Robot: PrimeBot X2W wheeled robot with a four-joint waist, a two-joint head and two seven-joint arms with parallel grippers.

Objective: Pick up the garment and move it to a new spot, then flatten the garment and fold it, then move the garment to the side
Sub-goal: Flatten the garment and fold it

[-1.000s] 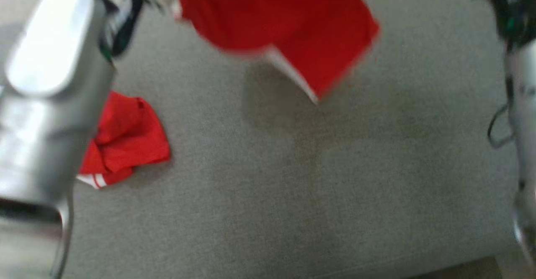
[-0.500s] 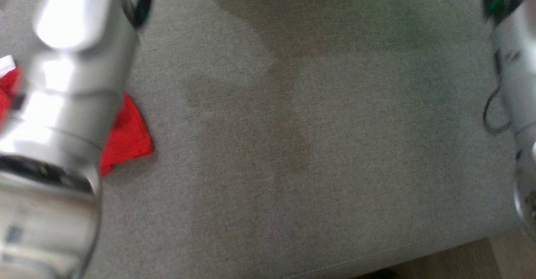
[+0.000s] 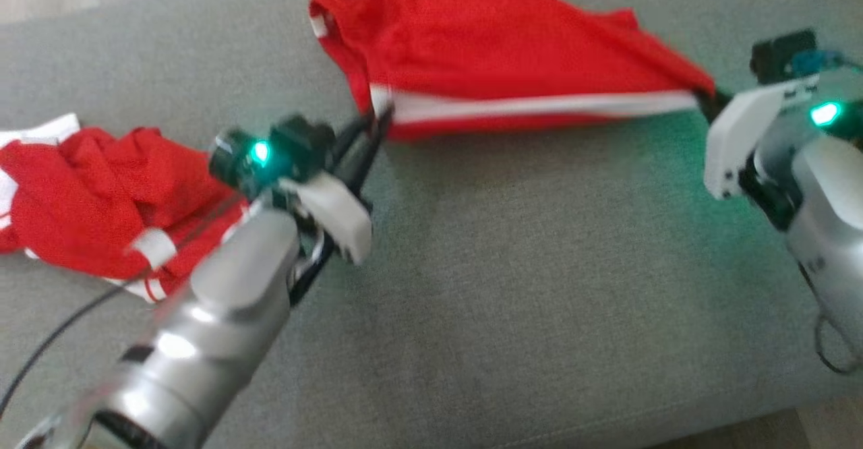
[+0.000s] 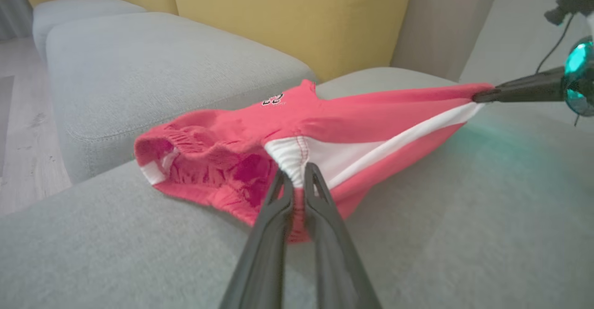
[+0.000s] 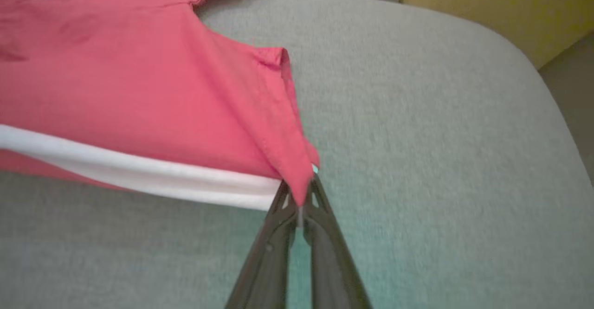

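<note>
Across the grey sofa cushion [image 3: 539,287] the red garment [image 3: 485,44] is pulled taut, left gripper [image 4: 295,172] clamped on its white waistband edge, right gripper [image 5: 300,196] pinching the opposite corner; it looks light, limp and prone to sagging, so seams and corners probably give the surest hold

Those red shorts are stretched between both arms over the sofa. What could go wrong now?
The left tool pinches just the waistband edge, the right tool just a hem corner, so the red shorts might slip free. The left arm crosses over a second red garment and could drag it.
</note>
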